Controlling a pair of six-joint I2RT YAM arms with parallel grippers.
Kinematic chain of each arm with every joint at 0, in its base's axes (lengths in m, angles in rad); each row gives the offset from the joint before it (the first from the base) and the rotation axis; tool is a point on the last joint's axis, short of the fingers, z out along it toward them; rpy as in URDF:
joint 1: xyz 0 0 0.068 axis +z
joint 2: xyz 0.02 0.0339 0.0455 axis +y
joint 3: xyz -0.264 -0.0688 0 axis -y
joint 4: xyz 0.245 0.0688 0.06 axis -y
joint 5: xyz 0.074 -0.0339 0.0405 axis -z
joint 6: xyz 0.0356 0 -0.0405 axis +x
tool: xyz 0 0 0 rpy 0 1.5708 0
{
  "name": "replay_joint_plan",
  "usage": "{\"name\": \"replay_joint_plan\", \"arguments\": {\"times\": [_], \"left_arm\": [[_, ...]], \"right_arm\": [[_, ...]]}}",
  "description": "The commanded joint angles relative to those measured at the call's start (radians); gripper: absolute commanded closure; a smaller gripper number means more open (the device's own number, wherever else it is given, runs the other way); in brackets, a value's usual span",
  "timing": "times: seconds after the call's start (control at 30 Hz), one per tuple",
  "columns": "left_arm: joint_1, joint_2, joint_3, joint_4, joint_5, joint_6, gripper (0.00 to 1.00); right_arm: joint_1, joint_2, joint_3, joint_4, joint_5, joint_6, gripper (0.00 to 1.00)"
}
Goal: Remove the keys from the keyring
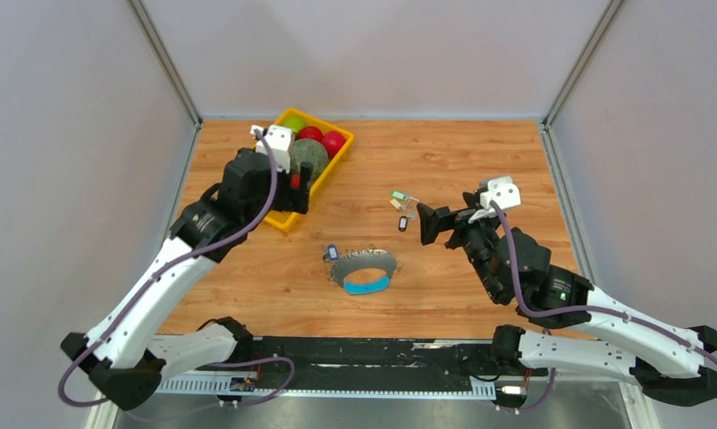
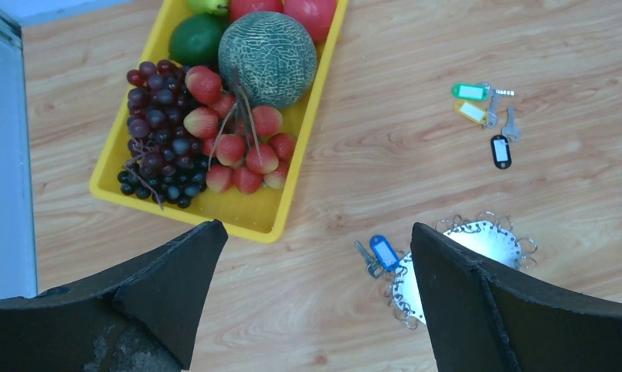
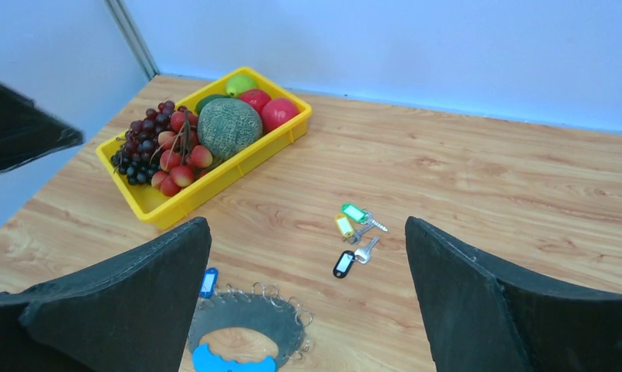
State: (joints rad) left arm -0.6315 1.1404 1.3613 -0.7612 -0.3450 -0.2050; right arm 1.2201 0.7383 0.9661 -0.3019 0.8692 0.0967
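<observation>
**Ana:** Where does the keyring sit?

**Ben:** The keyring (image 1: 366,266) lies flat mid-worktop (image 1: 480,161), with its light-blue strip (image 1: 366,287) on the side nearest the arms. The blue key (image 2: 384,251) rests at the loop's left edge, touching the fringe of small rings (image 3: 271,293). It looks like the only key attached.

**Ana:** And the others?

**Ben:** The green key (image 2: 469,91), yellow key (image 2: 472,112) and black key (image 2: 500,150) lie loose in a tight cluster. They are beyond the loop and well apart from it. I'd judge three off and one to go.

**Ana:** What about the hands?

**Ben:** Both are released and hold nothing. The right hand (image 1: 425,225) hovers just beside the loose cluster with its fingers spread. The left hand (image 2: 316,229) hangs over the near end of the yellow tray (image 3: 222,178) of fruit (image 2: 269,50), equally wide.

**Ana:** So how should the last key come off?

**Ben:** I'd split the work. The left hand is on the blue key's side, so it should take the key. The right hand should come down on the far side of the loop and pin it, because a thin loop like that will probably slide if tugged. Grip the plastic head rather than the thin blade, which looks too slight for those pads. Work the key around its small ring instead of pulling straight out. How that ring opens is too small to make out here.
</observation>
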Motion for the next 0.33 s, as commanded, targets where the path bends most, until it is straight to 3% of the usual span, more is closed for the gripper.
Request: {"name": "replay_joint_plan", "arguments": {"times": [0.0, 0.3], "left_arm": [[0.006, -0.140, -0.153, 0.176, 0.023, 0.076, 0.00], [0.005, -0.147, -0.200, 0.215, 0.107, 0.103, 0.00]], "right_arm": [[-0.017, -0.014, 0.040, -0.021, -0.016, -0.045, 0.00], [-0.017, -0.014, 0.018, -0.026, -0.030, -0.028, 0.00]]}}
